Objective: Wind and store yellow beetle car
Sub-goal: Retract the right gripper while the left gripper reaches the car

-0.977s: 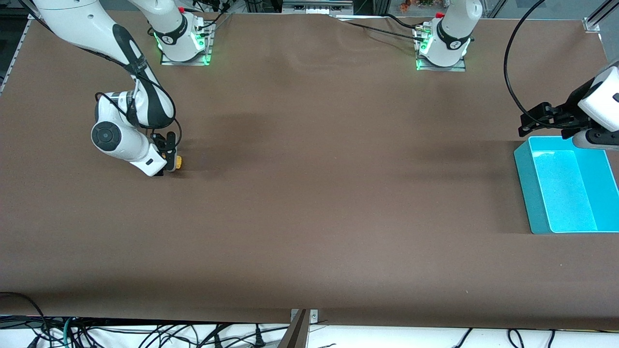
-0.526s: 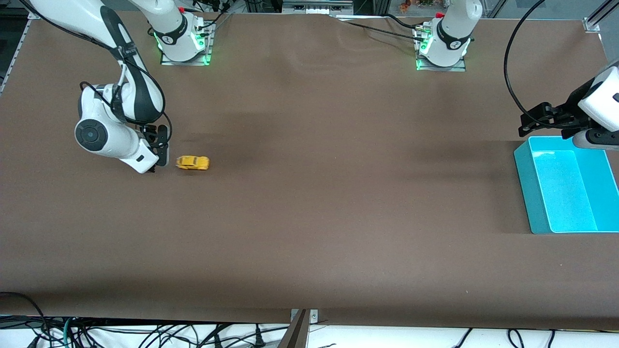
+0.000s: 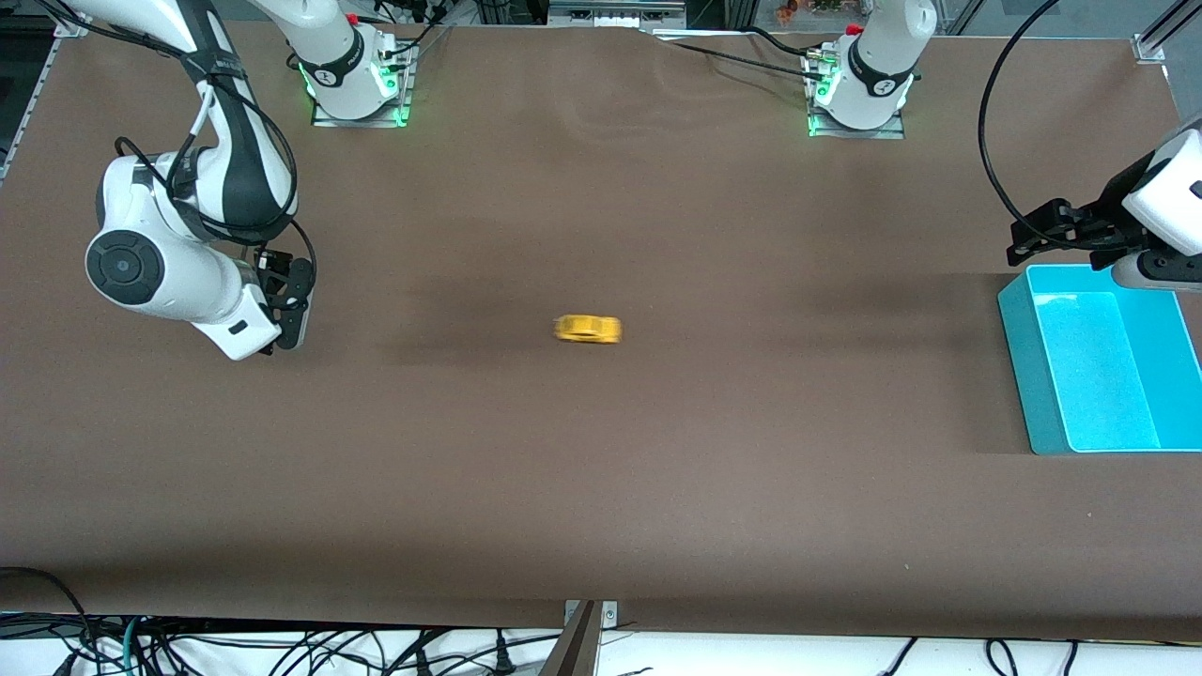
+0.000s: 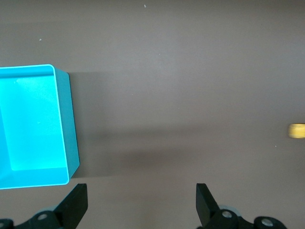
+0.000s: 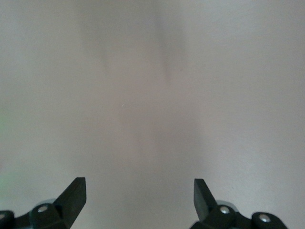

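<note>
The right gripper (image 3: 293, 314), wide open and empty above the desk's right-arm end, has the yellow beetle car (image 3: 588, 329) mid-desk, long axis toward the bin (image 3: 1019, 361), where the left gripper (image 3: 1042, 230) waits open, farther from the car.
</note>
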`<state>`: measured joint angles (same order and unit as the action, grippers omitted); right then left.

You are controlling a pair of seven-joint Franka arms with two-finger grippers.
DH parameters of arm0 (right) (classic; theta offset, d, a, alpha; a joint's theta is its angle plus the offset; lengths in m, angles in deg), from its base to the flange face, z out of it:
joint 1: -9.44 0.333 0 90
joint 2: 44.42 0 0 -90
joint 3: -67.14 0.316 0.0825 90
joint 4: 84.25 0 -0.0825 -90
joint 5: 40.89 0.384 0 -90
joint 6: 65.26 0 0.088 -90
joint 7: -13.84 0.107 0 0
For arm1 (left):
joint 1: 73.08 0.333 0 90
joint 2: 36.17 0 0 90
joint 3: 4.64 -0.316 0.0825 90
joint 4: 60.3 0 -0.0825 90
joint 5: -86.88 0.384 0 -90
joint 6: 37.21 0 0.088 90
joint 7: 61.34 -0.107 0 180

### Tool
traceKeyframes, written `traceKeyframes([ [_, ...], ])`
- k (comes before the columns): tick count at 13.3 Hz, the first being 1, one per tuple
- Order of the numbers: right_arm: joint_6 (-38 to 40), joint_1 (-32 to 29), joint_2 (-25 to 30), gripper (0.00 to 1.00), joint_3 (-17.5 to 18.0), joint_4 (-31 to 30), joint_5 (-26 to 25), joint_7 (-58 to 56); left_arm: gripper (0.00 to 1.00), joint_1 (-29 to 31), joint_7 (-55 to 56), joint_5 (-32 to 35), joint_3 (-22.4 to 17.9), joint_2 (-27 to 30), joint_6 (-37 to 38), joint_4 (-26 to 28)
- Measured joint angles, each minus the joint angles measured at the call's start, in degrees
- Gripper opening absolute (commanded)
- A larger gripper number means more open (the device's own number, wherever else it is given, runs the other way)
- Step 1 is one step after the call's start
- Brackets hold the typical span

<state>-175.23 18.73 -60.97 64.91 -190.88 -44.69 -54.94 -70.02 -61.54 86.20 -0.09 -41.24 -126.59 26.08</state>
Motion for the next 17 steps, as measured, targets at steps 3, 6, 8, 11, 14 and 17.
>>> traceKeyframes([
  [3, 0.6, 1.1, 0.0, 1.0, 0.0, 3.3, 0.0, 7.6, 1.0, 0.0, 0.0, 0.0, 0.0, 0.0, 0.0, 0.0],
  [6, 1.6, 1.1, 0.0, 1.0, -0.3, 6.8, 0.0, 11.9, 1.0, 0.0, 0.0, 0.0, 0.0, -0.4, 0.0, 0.0],
  [8, 3.6, 0.7, 0.0, 1.0, -0.7, 10.0, 0.0, 13.5, 1.0, 0.0, 0.0, 0.0, 0.0, -0.7, 0.0, 0.0],
  [11, 7.9, -0.1, 0.1, 1.0, -2.3, 15.3, 0.0, 17.2, 1.0, 0.0, -0.5, 0.0, 0.2, -0.9, 0.2, 0.4],
  [14, 12.3, -0.4, 0.4, 1.0, -4.4, 21.3, 0.0, 19.8, 1.0, -0.2, -10.0, 0.0, 1.3, -3.3, 0.5, 1.4],
  [17, 15.9, -0.4, 0.5, 1.0, -5.5, 23.7, 0.0, 26.2, 1.0, -0.4, -26.4, 0.0, 2.6, -6.4, 0.4, 3.1],
])
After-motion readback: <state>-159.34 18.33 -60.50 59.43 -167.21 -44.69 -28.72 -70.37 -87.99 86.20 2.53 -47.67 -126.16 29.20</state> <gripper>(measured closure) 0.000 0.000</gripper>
